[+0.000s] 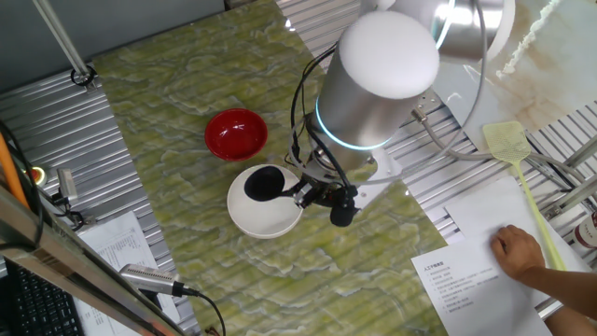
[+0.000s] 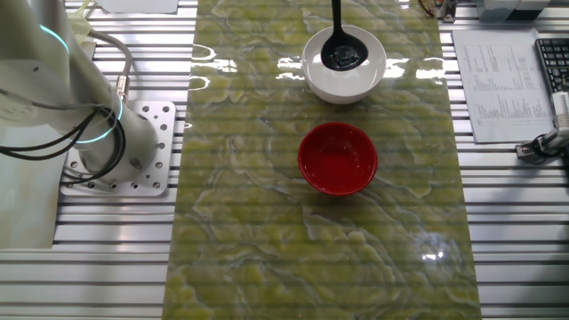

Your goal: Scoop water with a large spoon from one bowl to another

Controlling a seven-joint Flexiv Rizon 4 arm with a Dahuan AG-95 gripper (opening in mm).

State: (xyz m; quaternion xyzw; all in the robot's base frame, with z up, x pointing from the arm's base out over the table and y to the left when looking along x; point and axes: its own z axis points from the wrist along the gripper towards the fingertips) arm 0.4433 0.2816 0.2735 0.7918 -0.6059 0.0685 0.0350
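The black ladle's scoop (image 1: 264, 183) hangs above the white bowl (image 1: 244, 213), on the side nearest the red bowl (image 1: 236, 133). My gripper (image 1: 315, 193) is just right of the white bowl's rim, well above the table, shut on the ladle's handle. The red handle tip is hidden. In the other fixed view the scoop (image 2: 341, 56) is held over the white bowl (image 2: 313, 78), and its handle (image 2: 336, 13) runs off the top edge. The red bowl (image 2: 338, 158) stands just in front of the white bowl. My gripper is out of that view.
A person's hand (image 1: 518, 250) rests on papers (image 1: 466, 280) at the right, beside a yellow fly swatter (image 1: 508, 140). The arm's base (image 2: 116, 147) stands left of the green mat (image 2: 267, 249). A keyboard (image 2: 556, 62) and a sheet (image 2: 493, 84) lie at the right.
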